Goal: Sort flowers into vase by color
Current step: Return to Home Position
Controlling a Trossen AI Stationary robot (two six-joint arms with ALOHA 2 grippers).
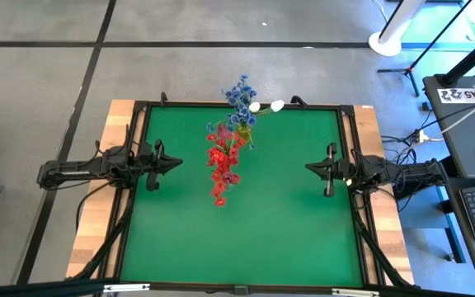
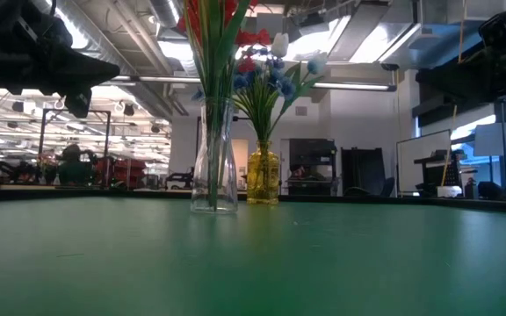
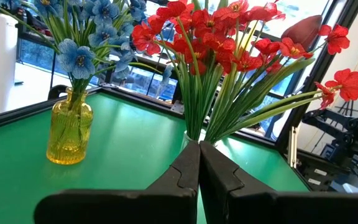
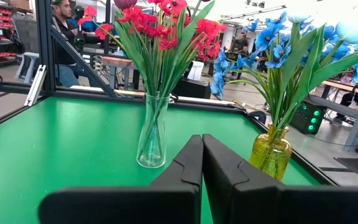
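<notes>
Red flowers [image 1: 221, 165] stand with their green stems in a clear glass vase [image 4: 152, 140], which rests on its base on the green table. Blue sprigs [image 1: 239, 95] and white tulip buds [image 1: 266, 106] stand in a yellow glass vase [image 4: 271, 152] farther back. The red flowers [image 3: 222, 37] and the yellow vase [image 3: 70, 127] also show in the left wrist view. My left gripper [image 1: 178, 164] is shut and empty at the table's left side. My right gripper [image 1: 308, 167] is shut and empty at the right side. Both point at the vases from a distance.
A dark raised frame [image 1: 246, 106] runs round the green mat. The two vases [image 2: 235, 167] stand close together at the far middle. Beyond the table are a person [image 4: 64, 25] and room equipment.
</notes>
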